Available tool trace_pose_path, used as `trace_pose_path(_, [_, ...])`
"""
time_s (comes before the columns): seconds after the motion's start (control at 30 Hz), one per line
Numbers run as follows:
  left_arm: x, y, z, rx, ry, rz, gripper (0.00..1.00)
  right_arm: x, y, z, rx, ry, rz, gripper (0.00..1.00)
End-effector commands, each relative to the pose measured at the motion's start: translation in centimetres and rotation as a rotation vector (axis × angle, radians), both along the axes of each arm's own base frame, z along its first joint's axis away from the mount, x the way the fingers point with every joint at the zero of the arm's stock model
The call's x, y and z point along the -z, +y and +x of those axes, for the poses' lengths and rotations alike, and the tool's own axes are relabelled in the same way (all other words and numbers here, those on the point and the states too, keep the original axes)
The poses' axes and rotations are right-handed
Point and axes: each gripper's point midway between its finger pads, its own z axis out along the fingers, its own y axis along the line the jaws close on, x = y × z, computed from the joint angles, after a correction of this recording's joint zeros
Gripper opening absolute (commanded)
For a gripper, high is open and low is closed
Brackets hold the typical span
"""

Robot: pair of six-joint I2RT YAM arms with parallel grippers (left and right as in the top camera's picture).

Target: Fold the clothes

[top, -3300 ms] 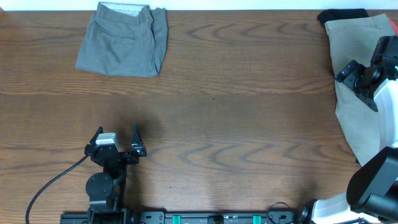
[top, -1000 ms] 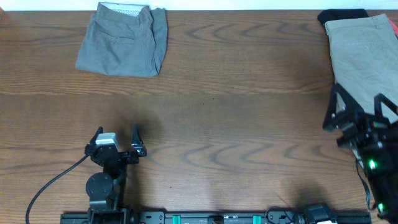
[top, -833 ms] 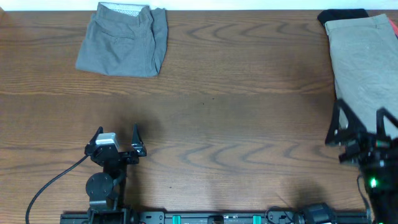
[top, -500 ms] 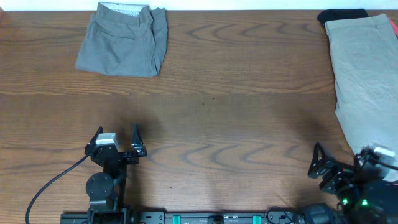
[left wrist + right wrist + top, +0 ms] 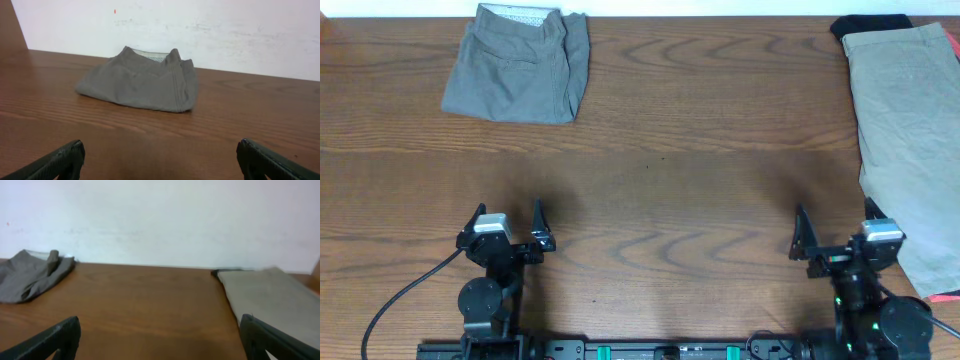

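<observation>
Mid-grey shorts [image 5: 518, 65] lie folded at the table's far left, pale waistband lining showing at the back; the left wrist view has them straight ahead [image 5: 140, 80], the right wrist view far left [image 5: 30, 275]. A paler beige-grey pair [image 5: 905, 130] is spread flat along the right edge and also shows in the right wrist view [image 5: 272, 300]. My left gripper [image 5: 508, 210] stands open near the front edge at the left, nothing between its fingers [image 5: 55, 162]. My right gripper [image 5: 833, 215] stands open at the front right, just left of the beige pair, holding nothing.
A black cloth [image 5: 870, 24] pokes out behind the beige pair at the far right corner. A small red thing [image 5: 945, 297] shows at the beige pair's near end. A white wall [image 5: 200, 25] runs behind the table. A black cable [image 5: 400, 300] trails from the left arm.
My right arm has drawn back from over the beige pair at the right edge to the front of the table, still open. The left arm and both garments have not moved.
</observation>
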Motion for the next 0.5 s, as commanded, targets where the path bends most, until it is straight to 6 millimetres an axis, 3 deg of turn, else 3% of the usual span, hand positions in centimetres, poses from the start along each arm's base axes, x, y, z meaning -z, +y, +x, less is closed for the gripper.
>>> trace_pose_path(0.0, [1.5,0.3,-0.1,-0.019,0.043,-0.004,0.98,0.9,0.3,0.6,-0.027,-0.038,-0.058,0.99])
trace_pose_path(0.47, [1.5,0.3,-0.1,-0.019,0.043,-0.004,0.98,3.8,-0.5,2.7,0.013,-0.186,-0.006,0.99])
